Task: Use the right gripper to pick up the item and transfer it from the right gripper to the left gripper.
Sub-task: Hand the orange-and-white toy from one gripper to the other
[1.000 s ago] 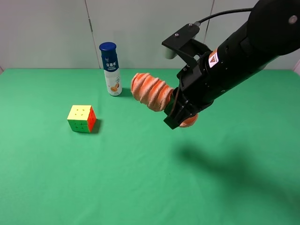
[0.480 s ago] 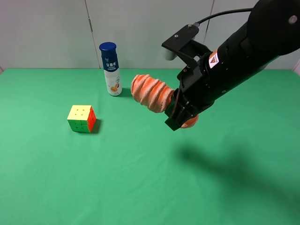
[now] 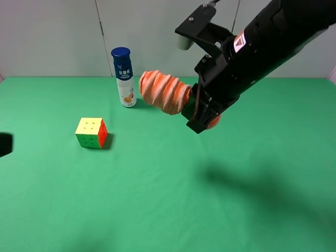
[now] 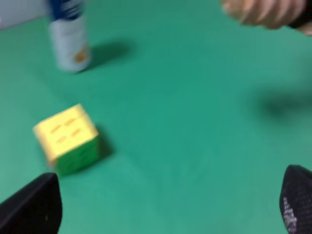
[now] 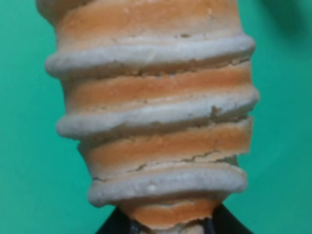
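The item [image 3: 164,92], an orange-pink ribbed roll with pale stripes, hangs in the air above the green table [image 3: 157,199], right of the bottle. My right gripper [image 3: 202,115] is shut on its right end, and most of the roll sticks out to the left. In the right wrist view the item [image 5: 153,107] fills the frame, with the black jaws gripping its near end. A dark tip of my left gripper [image 3: 4,144] shows at the far left edge. In the left wrist view the left gripper [image 4: 165,209] stands wide open and empty, with the item [image 4: 265,10] far ahead.
A multicoloured puzzle cube [image 3: 92,132] lies on the left of the table, also in the left wrist view as the cube [image 4: 68,139]. A white bottle with a blue cap [image 3: 124,77] stands behind it near the wall. The bottle [image 4: 68,39] is blurred in the left wrist view.
My right gripper has lifted the item higher and a little to the left. A dark part of the left gripper has come into view at the left edge.
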`<state>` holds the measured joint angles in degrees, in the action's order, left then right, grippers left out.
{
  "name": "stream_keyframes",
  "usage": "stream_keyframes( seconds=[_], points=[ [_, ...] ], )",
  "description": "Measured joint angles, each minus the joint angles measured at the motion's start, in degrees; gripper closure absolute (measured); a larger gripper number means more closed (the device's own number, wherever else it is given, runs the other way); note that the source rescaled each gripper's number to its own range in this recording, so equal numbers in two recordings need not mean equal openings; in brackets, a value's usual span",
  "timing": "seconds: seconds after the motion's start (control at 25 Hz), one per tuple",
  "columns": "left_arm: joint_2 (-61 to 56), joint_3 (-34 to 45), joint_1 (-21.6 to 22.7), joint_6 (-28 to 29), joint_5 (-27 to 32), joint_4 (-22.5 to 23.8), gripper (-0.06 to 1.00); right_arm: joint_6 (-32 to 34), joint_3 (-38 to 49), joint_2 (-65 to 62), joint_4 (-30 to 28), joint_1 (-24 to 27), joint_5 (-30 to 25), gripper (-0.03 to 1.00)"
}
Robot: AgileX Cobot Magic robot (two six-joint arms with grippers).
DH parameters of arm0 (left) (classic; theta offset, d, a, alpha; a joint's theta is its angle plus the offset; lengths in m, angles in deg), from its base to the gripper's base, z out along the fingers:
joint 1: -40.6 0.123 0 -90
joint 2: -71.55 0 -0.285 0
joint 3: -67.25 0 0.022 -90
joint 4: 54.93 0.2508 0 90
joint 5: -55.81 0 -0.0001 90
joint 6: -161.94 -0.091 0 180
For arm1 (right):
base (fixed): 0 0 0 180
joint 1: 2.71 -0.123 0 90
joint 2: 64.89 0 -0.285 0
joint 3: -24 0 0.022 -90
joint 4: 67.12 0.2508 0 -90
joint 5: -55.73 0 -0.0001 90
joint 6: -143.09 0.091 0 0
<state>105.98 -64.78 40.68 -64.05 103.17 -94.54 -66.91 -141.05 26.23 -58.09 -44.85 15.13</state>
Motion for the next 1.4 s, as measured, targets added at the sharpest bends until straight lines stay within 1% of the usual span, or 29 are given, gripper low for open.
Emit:
stream_keyframes(
  seconds=[0.04,0.16,0.28,0.36,0.4,0.44,0.8,1.0,1.08,1.2,1.4],
  points=[
    [3.4,0.0,0.0,-4.8,-0.3,-3.8,-0.06,-0.6,-0.2,0.0,0.1,0.0,-0.5,0.96],
    [12.3,0.0,0.0,-24.1,-0.7,-14.7,-0.06,-2.6,-0.3,0.0,0.1,0.0,-1.1,0.97],
    [19.3,0.0,0.0,-42.2,1.1,-25.5,-0.06,-3.3,-0.3,0.0,0.1,0.0,-1.4,0.97],
    [23.0,0.0,0.0,-51.9,3.4,-31.5,-0.06,-4.0,-0.3,0.1,0.1,0.0,-1.6,0.97],
    [24.7,0.0,0.0,-56.0,4.7,-34.0,-0.06,-4.5,-0.5,0.4,0.1,0.0,-1.8,0.97],
    [26.3,-0.1,0.0,-58.9,5.8,-35.5,-0.06,-5.0,-0.7,0.9,0.1,0.0,-1.8,0.97],
    [35.5,-2.3,0.0,-69.9,10.0,-37.0,-0.06,-7.9,-6.2,7.7,-0.1,0.0,-6.0,0.97],
    [40.4,-3.0,-0.3,-74.0,12.9,-37.3,-0.06,-9.8,-8.1,7.8,0.8,0.0,-7.8,0.97],
    [42.0,-3.2,-1.6,-74.6,13.1,-37.5,-0.06,-10.8,-8.2,7.8,1.4,0.0,-8.2,0.97],
    [44.5,-3.2,-4.9,-76.4,13.0,-37.5,-0.06,-12.1,-8.2,7.8,2.8,0.0,-8.8,0.97],
    [47.7,-3.2,-9.7,-79.9,10.7,-37.5,-0.06,-14.5,-8.2,7.8,5.0,0.0,-10.4,0.97]
  ],
)
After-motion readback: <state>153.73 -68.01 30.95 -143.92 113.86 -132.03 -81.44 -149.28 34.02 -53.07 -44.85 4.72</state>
